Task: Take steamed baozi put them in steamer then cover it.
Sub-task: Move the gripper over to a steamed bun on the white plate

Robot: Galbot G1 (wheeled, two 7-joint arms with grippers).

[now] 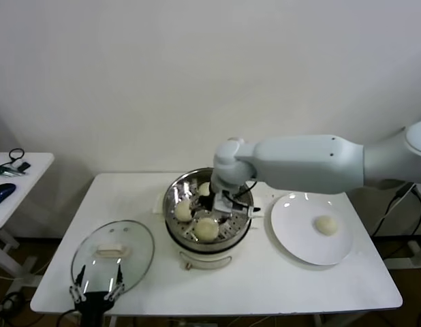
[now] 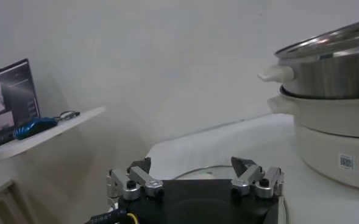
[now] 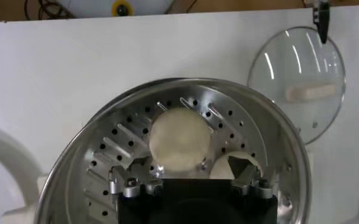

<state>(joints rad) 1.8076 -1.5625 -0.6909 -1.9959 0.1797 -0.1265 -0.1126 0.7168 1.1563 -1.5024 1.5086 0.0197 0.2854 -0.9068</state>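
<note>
Baozi in the steamer — right gripper over the tray, fingers spread.
Three baozi lie on the perforated tray; a fourth sits on the white plate. The glass cover rests on the table — left gripper at its near edge, fingers apart.

white table carries the steamer, glass cover, seemingly flat plate.

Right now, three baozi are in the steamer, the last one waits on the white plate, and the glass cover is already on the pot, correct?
Not quite: the cover lies on the table beside the steamer, as the head view shows. The rest holds: three baozi inside, one on the plate.
</note>
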